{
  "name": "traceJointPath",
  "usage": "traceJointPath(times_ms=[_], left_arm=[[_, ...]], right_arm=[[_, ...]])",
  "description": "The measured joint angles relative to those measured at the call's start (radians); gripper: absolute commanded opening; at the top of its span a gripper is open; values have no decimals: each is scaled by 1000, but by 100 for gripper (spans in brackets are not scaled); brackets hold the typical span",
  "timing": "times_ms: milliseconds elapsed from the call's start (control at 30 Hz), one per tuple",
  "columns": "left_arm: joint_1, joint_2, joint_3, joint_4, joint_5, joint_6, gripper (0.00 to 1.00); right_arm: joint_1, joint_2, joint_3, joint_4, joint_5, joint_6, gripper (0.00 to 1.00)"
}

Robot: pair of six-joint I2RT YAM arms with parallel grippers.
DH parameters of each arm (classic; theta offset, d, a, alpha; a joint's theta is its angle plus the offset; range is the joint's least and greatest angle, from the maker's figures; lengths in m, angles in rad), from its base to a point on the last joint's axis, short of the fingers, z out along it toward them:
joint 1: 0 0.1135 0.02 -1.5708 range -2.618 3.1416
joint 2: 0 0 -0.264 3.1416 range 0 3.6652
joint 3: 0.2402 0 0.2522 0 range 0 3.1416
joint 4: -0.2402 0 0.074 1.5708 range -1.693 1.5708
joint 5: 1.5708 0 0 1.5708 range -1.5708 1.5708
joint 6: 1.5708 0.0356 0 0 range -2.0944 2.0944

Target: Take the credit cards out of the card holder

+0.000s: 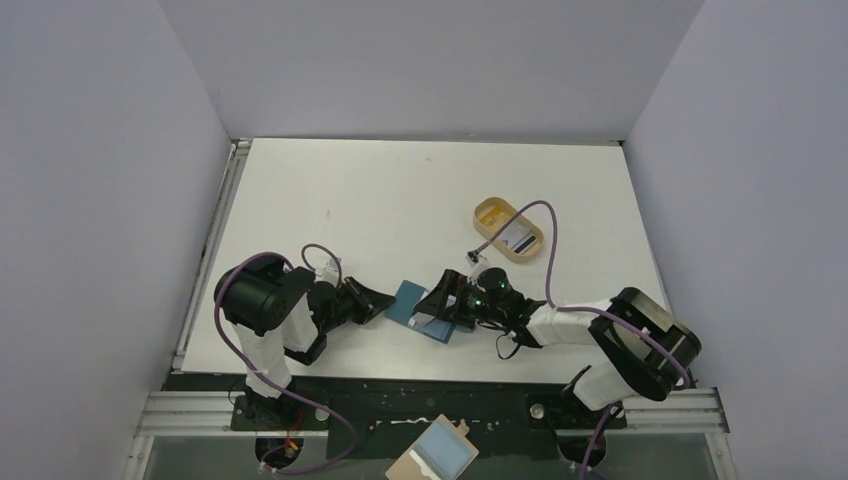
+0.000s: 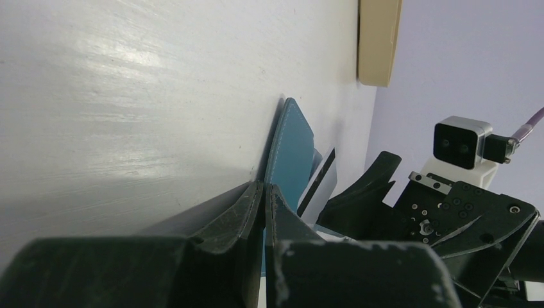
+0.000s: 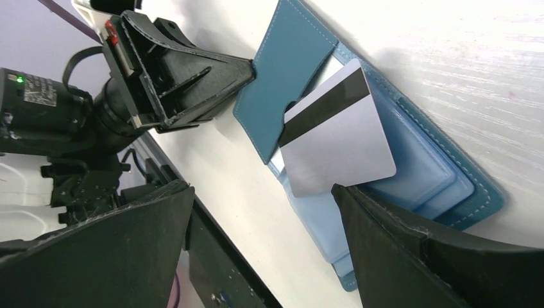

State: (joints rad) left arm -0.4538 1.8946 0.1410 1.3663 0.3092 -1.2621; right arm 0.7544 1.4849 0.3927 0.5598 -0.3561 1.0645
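The teal-blue card holder (image 3: pixel 417 160) lies open on the white table, its light-blue pockets facing up. My left gripper (image 2: pixel 264 187) is shut on the edge of its raised flap (image 2: pixel 292 151). A pale grey credit card (image 3: pixel 337 144) with a dark stripe rests loose on the pockets, one corner tucked behind the flap. My right gripper (image 3: pixel 263 189) stands open over it, nothing between its fingers; one fingertip (image 3: pixel 343 192) is at the card's near edge. From above, both grippers, left (image 1: pixel 388 303) and right (image 1: pixel 442 308), meet at the card holder (image 1: pixel 408 298).
A tan oval tray (image 1: pixel 492 212) at the back right holds another striped card (image 1: pixel 517 238). The right arm's purple cable arcs beside it. A tan board with a light-blue rectangle (image 1: pixel 440 455) lies below the table's front rail. Grey walls enclose three sides.
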Motion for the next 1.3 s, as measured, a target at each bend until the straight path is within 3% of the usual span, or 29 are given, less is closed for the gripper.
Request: traceJointPath(times_ms=[167,533,833,1300], left_arm=[[0,0,0,0,1,2,0],[0,0,0,0,1,4,0],[4,0,-1,3,2,10,0],[11,0,-6,8,2,15,0]], right_arm=[[0,-18,40,-106,-2,-45,86],[1,-60,27,-154,-13,-71,80],[-1,-112,77,-376,-64,-158,84],[-14,16,299,-639,-69,-243,89]])
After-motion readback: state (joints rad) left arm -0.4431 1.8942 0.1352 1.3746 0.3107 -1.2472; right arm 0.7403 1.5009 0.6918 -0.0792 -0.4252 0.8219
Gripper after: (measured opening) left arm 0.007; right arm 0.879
